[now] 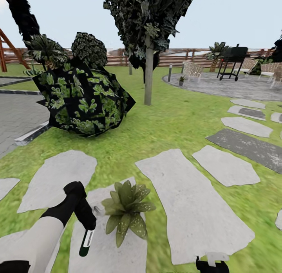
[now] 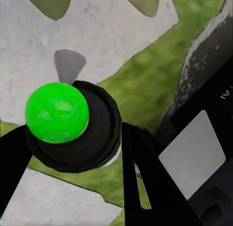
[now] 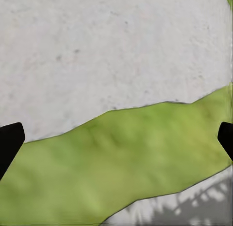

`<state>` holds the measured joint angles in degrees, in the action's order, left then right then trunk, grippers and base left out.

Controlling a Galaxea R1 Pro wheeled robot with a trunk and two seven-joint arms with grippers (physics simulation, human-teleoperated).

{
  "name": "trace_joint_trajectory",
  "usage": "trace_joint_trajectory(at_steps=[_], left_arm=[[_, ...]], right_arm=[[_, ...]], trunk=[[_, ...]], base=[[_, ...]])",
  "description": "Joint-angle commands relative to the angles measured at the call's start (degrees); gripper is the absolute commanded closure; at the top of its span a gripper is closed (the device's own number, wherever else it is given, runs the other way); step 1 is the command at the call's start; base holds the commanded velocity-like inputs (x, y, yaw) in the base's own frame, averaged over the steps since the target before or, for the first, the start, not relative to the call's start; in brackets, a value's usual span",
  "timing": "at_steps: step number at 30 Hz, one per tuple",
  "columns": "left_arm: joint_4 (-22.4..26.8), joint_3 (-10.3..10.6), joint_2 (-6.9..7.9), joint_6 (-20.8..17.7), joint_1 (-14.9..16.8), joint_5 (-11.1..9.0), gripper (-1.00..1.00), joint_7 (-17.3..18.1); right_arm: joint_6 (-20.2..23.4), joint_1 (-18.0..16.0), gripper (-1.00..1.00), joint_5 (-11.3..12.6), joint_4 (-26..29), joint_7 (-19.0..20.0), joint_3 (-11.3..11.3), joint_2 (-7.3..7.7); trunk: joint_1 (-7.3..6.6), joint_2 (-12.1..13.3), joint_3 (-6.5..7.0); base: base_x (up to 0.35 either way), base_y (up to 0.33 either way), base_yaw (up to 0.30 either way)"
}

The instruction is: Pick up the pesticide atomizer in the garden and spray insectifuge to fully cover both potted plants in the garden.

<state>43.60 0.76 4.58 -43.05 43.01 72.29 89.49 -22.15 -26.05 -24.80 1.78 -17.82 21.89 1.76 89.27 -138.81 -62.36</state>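
Observation:
The pesticide atomizer is a small black bottle with a bright green round top, held between the two black fingers of my left gripper. In the head view my left gripper points down over a grey stepping stone, just left of a potted plant with pale-speckled pointed leaves; the leaves hide its pot. A second small potted plant stands far off at the edge of the round paved patch. My right gripper sits at the bottom edge, fingers wide apart over grass.
A large dark broad-leaved shrub and a tree trunk stand ahead on the lawn. Stepping stones run forward and right. A black barbecue, chairs and a brown fence lie beyond. A paved road with a kerb borders the left.

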Motion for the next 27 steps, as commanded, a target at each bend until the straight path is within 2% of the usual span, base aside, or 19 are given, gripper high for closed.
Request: trace_joint_trajectory(at_steps=[1, 4, 7, 10, 13, 15, 17, 18, 21, 23, 24, 27], left_arm=[[0.05, 0.05, 0.10, -0.66, -0.01, 0.38, 1.00, 0.51], [0.00, -0.05, 0.27, -0.81, -0.08, 0.33, 1.00, 0.51], [-0.23, -0.46, 0.40, -0.96, -0.68, -0.16, 1.00, -5.15], [0.24, -0.73, 0.60, -0.63, -4.30, -0.49, 1.00, -7.54], [0.08, -0.90, 1.04, -0.43, -5.34, -0.62, 1.00, -7.85], [0.36, -0.98, 0.91, -0.38, -7.60, -0.81, 1.00, -9.53], [0.12, -1.17, 0.90, -0.34, -8.69, -2.81, 1.00, -12.82], [0.01, -1.28, 0.97, 0.06, -8.93, -4.69, 1.00, -14.91], [-0.97, -2.00, 1.18, 7.62, -11.19, -15.14, 1.00, -23.81], [-1.32, -2.29, 1.21, 10.22, -12.12, -18.55, 1.00, -26.53], [-1.36, -2.42, 1.17, 10.99, -12.44, -19.70, 1.00, -27.59], [-1.42, -2.50, 1.21, 11.26, -12.57, -20.14, 1.00, -27.97]], right_arm=[[-0.20, -0.06, -1.00, -0.60, -0.11, -0.25, 0.44, 0.00], [-0.26, -0.06, -1.00, -0.64, -0.11, -0.23, 0.44, -0.04], [-0.26, -0.06, -1.00, -0.70, -0.11, -0.18, 0.44, -0.01], [-0.27, -0.06, -1.00, -0.77, -0.17, -0.11, 0.44, 0.00], [-0.27, -0.06, -1.00, -0.77, -0.13, -0.14, 0.44, 0.00], [-0.27, -0.06, -1.00, -0.78, -0.16, -0.13, 0.44, 0.00], [-0.27, -0.06, -1.00, -0.78, -0.18, -0.11, 0.44, 0.00], [-0.27, -0.06, -1.00, -0.78, -0.19, -0.11, 0.44, 0.00], [-0.27, -0.06, -1.00, -0.78, -0.16, -0.11, 0.44, 0.00], [-0.27, -0.06, -1.00, -0.78, -0.14, -0.11, 0.44, -0.05], [-0.27, -0.06, -1.00, -0.78, -0.12, -0.11, 0.44, -0.12], [-0.27, -0.06, -1.00, -0.72, -0.11, -0.16, 0.44, -0.17]], trunk=[[-0.01, -0.02, -0.05], [-0.01, -0.02, -0.05], [-0.01, -0.02, -0.05], [-0.01, -0.02, -0.05], [-0.01, -0.02, -0.05], [-0.01, -0.02, -0.05], [-0.01, -0.02, -0.05], [-0.01, -0.02, -0.05], [-0.01, -0.02, -0.05], [-0.01, -0.02, -0.05], [-0.01, -0.02, -0.05], [-0.01, -0.02, -0.05]], base=[[0.004, 0.001, -0.254], [0.001, 0.000, -0.095], [0.000, 0.000, -0.010], [0.000, 0.000, -0.001], [0.000, 0.000, 0.000], [0.000, 0.000, 0.000], [0.000, 0.000, 0.000], [0.000, 0.000, 0.000], [0.000, 0.000, 0.000], [0.000, 0.000, 0.000], [0.000, 0.000, 0.000], [0.000, 0.000, 0.000]])
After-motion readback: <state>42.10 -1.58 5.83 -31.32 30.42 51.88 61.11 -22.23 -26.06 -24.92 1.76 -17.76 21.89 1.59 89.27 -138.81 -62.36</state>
